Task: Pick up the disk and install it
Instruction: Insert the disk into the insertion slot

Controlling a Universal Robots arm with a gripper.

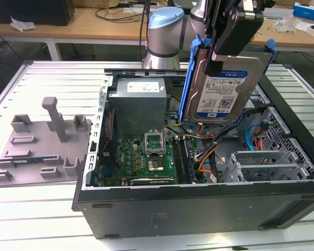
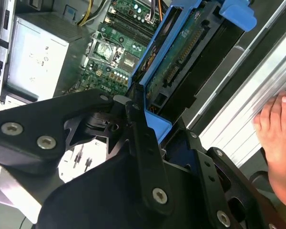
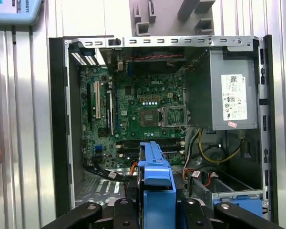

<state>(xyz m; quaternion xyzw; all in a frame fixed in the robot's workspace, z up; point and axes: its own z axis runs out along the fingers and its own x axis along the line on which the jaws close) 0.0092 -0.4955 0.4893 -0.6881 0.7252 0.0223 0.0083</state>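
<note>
The disk (image 1: pixel 227 86), a silver hard drive with a white-and-blue label and a blue frame, hangs tilted on edge above the right half of the open computer case (image 1: pixel 199 209). My gripper (image 1: pixel 217 61) is shut on its upper part, one black finger lying over the labelled face. In the second wrist view the disk's circuit-board underside (image 2: pixel 178 64) runs away from the gripper (image 2: pixel 139 125) toward the case interior. In the first wrist view the disk's blue frame edge (image 3: pixel 156 174) stands between the gripper's black arms, over the motherboard (image 3: pixel 138 109).
A grey fixture plate (image 1: pixel 42 141) with upright posts lies at the exterior view's left of the case. Inside are a power supply (image 1: pixel 138 102), cables and a metal drive cage (image 1: pixel 261 162). A person's hand (image 2: pixel 276 129) rests on the ribbed table beside the case.
</note>
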